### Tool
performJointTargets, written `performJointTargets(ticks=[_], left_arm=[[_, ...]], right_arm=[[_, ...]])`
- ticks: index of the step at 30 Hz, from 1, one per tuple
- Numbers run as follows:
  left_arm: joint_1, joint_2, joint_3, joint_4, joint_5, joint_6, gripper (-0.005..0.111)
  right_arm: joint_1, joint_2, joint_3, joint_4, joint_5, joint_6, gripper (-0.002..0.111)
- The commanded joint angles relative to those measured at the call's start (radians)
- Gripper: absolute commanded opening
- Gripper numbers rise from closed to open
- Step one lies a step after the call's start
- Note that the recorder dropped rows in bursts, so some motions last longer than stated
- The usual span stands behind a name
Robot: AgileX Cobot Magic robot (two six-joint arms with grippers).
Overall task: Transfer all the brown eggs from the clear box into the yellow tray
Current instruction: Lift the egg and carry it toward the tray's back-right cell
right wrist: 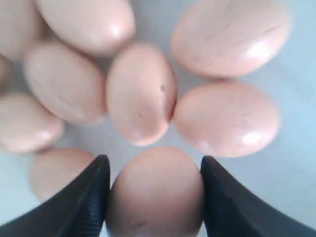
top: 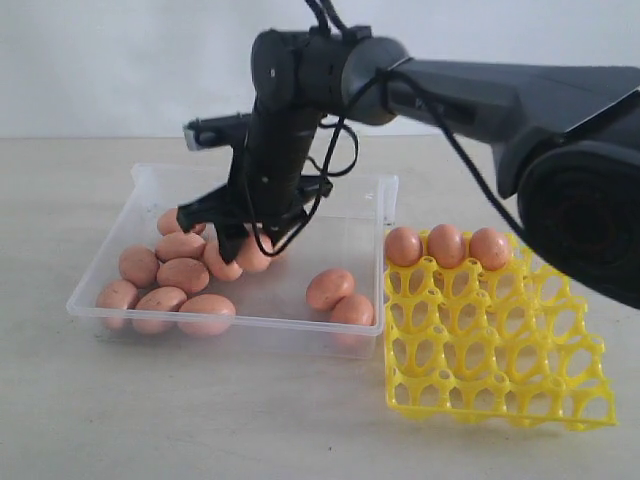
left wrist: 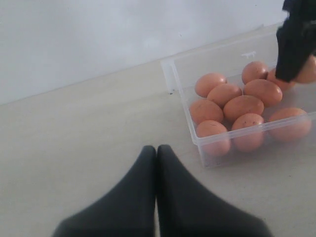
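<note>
The right gripper [right wrist: 154, 160] reaches down into the box [top: 270, 325], jaws clamped on one egg [right wrist: 155, 195] among the others, seemingly to lift it. Three eggs [top: 446, 246] sit in the tray's [top: 500, 412] back row. The left gripper [left wrist: 157, 150], jaws together, rests outside the box, out of the way.

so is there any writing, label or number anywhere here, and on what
none readable in any view
clear box: small raised mark on one wall, too small to read
brown eggs, yellow tray, black arm: no print, only faint speckles on shells
</note>
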Motion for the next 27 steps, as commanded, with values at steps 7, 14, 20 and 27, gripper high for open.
performJointTargets(ticks=[7, 14, 20, 27], left_arm=[[-0.003, -0.002, -0.001, -0.008, -0.007, 0.000, -0.004], [-0.003, -0.002, -0.001, -0.008, -0.007, 0.000, -0.004], [-0.003, -0.002, -0.001, -0.008, -0.007, 0.000, -0.004], [-0.003, -0.002, -0.001, -0.008, -0.007, 0.000, -0.004]], right_arm=[[0.160, -0.250, 0.062, -0.438, -0.337, 0.254, 0.000], [0.300, -0.474, 0.506, -1.190, -0.686, 1.014, 0.000], [0.288, -0.707, 0.852, -1.748, -0.898, 1.738, 0.000], [-0.019, -0.887, 0.903, -1.877, -1.513, 1.909, 0.000]])
